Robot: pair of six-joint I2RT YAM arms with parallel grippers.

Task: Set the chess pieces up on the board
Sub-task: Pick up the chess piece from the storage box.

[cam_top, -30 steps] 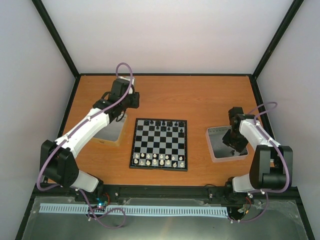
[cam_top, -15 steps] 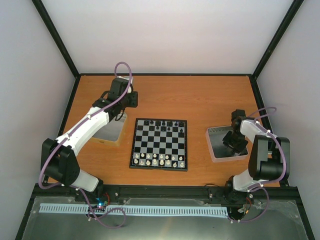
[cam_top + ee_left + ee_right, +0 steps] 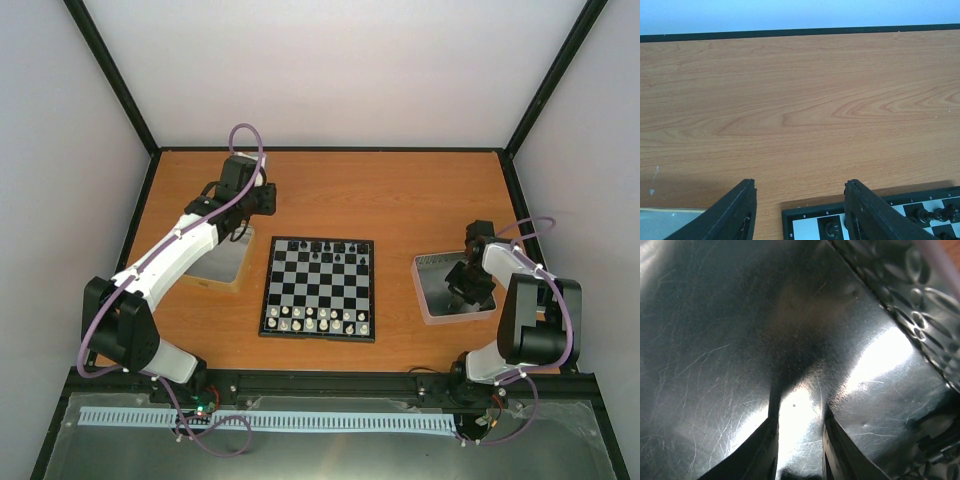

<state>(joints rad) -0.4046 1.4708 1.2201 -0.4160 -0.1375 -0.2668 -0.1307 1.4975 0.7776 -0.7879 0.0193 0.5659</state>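
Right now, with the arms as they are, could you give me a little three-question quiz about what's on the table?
1. True or false: the right gripper hangs over the board.
2. Which chess pieces stand on the board's near rows? A black, B whitish.
3. Fill in: the open left gripper holds ____.
Key: 1 false, it is down in the right metal tray; 2 B; 3 nothing.
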